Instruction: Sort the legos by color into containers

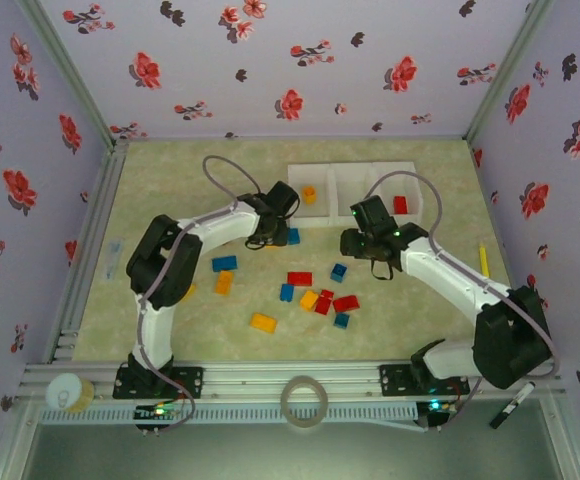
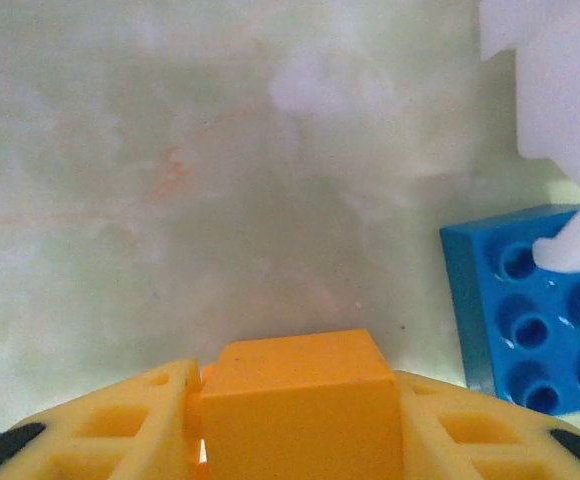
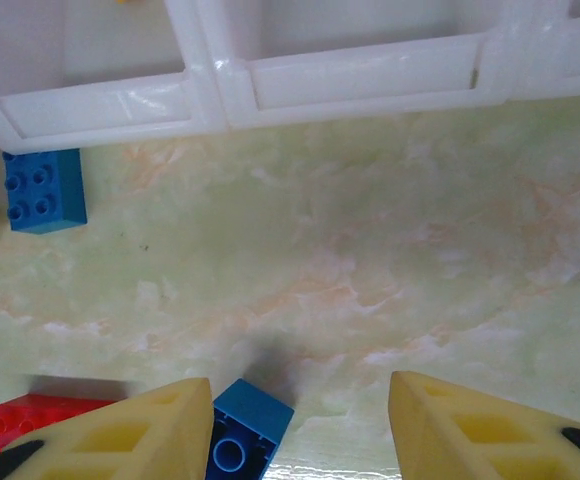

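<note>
Orange brick (image 2: pixel 300 385) in left hand (image 2: pixel 300 435), blue brick (image 2: pixel 525 320) beside (tray corner (image 2: pixel 560 90) overlapping)

No text, label, brand, number or sign can be read. The studs on the blue lego (image 2: pixel 510 325) are too blurred to show any lettering. The pen (image 1: pixel 517 404) at 4 o'clock, past the desk (image 1: pixel 170 185) edge, is too small to read.
</note>
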You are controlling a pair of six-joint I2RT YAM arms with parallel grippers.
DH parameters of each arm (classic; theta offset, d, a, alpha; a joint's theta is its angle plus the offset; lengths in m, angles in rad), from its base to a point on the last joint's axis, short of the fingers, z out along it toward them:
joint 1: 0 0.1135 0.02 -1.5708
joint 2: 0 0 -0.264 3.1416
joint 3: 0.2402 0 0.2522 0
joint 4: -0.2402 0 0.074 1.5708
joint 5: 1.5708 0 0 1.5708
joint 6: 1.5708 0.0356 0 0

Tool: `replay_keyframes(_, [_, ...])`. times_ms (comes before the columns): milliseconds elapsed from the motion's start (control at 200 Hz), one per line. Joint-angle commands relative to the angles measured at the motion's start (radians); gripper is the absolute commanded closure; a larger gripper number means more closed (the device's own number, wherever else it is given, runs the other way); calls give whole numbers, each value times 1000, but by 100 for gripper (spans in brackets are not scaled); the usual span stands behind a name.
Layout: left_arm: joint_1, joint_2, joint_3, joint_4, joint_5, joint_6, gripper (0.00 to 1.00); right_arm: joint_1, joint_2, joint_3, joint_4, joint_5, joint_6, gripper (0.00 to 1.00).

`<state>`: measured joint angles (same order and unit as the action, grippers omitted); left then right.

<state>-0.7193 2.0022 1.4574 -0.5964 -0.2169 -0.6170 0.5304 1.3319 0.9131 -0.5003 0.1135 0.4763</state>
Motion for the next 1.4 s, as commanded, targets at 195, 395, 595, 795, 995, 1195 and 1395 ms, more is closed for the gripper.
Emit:
replay_keyframes(195, [-20, -25, 227, -81, -39, 67, 62, 7, -56, -27, -49, 97, 17, 51])
replay_keyframes(395, [-25, 112, 463, -105, -41, 121, 63, 8, -72, -39, -54, 103, 22, 52])
replay_keyframes(595, [-9, 278, 743, -173, -53, 185, 63, 7, -115, -53, -85, 124, 15, 52])
replay_keyframes(795, [27, 406, 921, -203, -5, 239, 62, 6, -162, -65, -120, 147, 7, 50])
replay_keyframes(995, [63, 458, 944, -129, 19, 270, 58, 7, -175, -80, -137, 134, 14, 51])
replay_keyframes(1195, [93, 453, 898, -49, 118, 276, 27, 8, -203, -99, -144, 92, 2, 49])
replay_keyframes(1395, [89, 281, 678, 78, 151, 278, 24, 12, -206, -112, -150, 64, -1, 46])
